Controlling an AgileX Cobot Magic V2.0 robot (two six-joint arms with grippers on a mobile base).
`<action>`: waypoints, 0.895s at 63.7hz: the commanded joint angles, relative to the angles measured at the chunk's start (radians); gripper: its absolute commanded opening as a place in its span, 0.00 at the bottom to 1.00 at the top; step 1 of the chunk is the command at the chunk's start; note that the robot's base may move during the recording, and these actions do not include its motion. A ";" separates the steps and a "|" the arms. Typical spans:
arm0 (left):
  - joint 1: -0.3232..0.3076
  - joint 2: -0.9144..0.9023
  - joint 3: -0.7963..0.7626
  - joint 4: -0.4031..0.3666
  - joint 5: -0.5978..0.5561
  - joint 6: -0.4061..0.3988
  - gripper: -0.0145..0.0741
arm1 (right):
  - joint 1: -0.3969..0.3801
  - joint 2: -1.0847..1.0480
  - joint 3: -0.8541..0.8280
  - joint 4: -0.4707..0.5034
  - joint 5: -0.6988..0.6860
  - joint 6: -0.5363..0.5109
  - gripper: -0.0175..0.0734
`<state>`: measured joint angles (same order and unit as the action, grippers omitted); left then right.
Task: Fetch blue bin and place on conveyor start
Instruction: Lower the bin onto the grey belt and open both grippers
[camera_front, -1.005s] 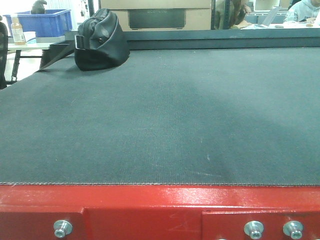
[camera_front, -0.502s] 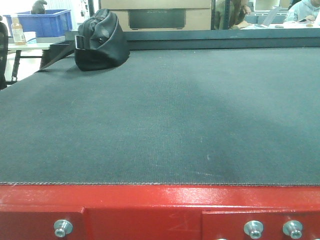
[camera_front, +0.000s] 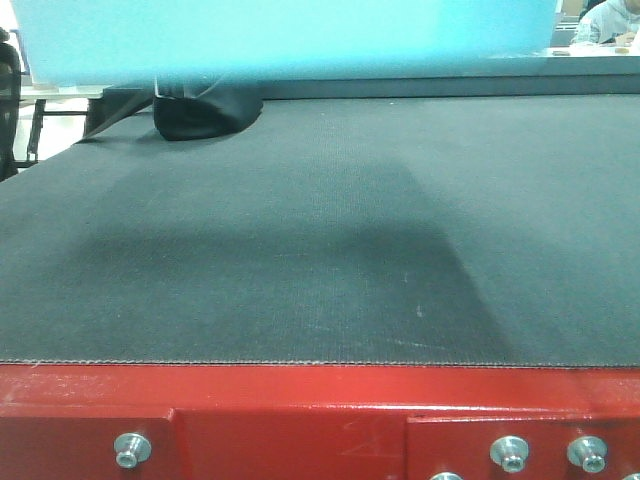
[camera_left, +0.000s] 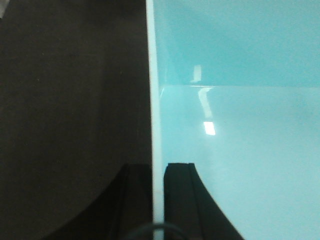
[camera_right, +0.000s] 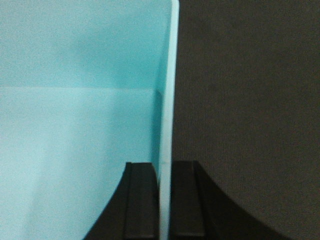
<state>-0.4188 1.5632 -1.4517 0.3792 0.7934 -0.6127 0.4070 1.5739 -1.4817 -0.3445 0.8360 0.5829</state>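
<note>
Blue bin (camera_front: 280, 40) cut off at top edge, hiding black bag (camera_front: 205, 115) upper half.

Searched all three views and found no readable text, label, brand, number or sign, whether on the blue bin (camera_front: 280, 40), the conveyor start (camera_front: 320, 250) or the black bag (camera_front: 205, 115).

Cut off at the top edge, the pale cyan plastic bin (camera_front: 285, 40) hides the upper part of the black soft bag (camera_front: 205, 115) behind it.

Left gripper (camera_left: 157, 170) and right gripper (camera_right: 164, 167), both clamped on blue bin (camera_front: 280, 40)
</note>
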 joint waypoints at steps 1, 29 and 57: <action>-0.023 -0.005 0.067 -0.061 -0.192 -0.016 0.04 | -0.002 0.003 0.082 0.057 -0.218 0.024 0.02; -0.023 0.113 0.135 -0.058 -0.262 -0.016 0.04 | -0.019 0.110 0.158 0.065 -0.293 0.026 0.06; 0.006 0.116 0.131 -0.052 -0.235 -0.018 0.68 | -0.051 0.117 0.156 0.070 -0.254 0.029 0.57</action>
<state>-0.4187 1.6875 -1.3090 0.3393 0.5760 -0.6269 0.3646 1.7010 -1.3157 -0.2818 0.6026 0.6096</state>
